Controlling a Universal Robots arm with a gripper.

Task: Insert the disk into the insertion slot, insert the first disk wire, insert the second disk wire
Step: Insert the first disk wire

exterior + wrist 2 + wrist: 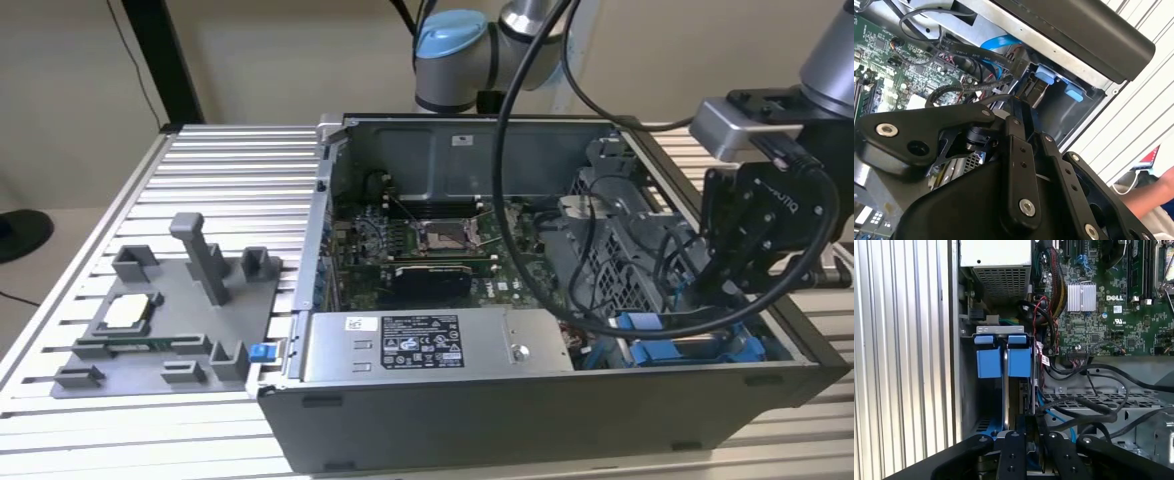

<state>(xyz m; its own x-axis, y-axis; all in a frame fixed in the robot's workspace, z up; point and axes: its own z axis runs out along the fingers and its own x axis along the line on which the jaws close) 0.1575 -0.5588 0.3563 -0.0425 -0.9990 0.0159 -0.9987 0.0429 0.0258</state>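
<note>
The disk's blue carrier frame (1003, 362) sits edge-on inside the insertion slot (966, 390), the grey sheet-metal bay at the front corner of the open computer case on the exterior view's right. Its two blue tabs (1046, 77) face outward, and the disk's body is mostly hidden in the bay. My gripper (694, 300) reaches down into this corner. In both wrist views its black fingers (1019, 150) lie close together, closed on the carrier's edge. A blue flat wire (1054, 415) and black wires (1094, 410) run beside the fingers.
A grey labelled power-supply box (427, 345) fills the case's front middle, with the green motherboard (427, 240) behind it. A grey slotted tray of fixtures (160, 320) lies on the ribbed table at the exterior view's left. A person's arm (1154, 192) shows beyond the case.
</note>
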